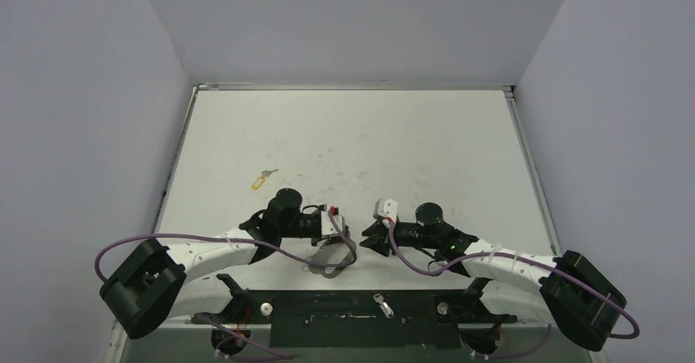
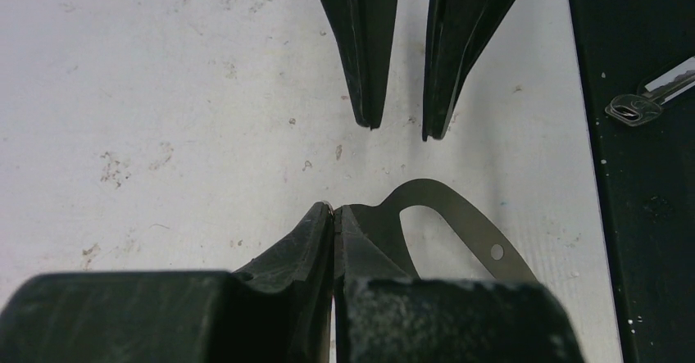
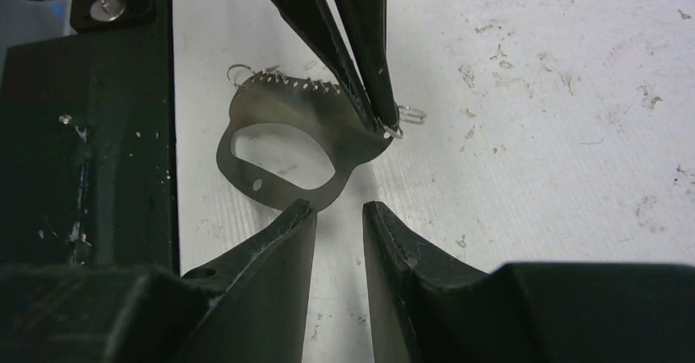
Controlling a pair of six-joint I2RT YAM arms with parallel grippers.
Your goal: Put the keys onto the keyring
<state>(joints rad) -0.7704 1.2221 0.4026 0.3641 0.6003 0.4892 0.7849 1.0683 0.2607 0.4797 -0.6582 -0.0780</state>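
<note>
Yellow-tag key (image 1: 261, 179) loose, far L on counter (image 1: 426, 142). L gripper (image 3: 381, 121) clamped on keyring (image 3: 287, 109) edge. R gripper (image 3: 338, 207) jaws apart, empty, at ring rim. 2nd key (image 1: 382, 304) on base plate (image 1: 328, 318). We judge: ring-steadying step; next, R closes on the ring and L lets go.

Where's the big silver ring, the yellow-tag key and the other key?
Large flat silver-grey metal keyring (image 3: 291, 109): right wrist view, its wide upper band.
Small silver key with yellow oblong tag (image 1: 258, 183): top view, the tag.
Plain silver key (image 1: 382, 303): top view, its middle.
</note>
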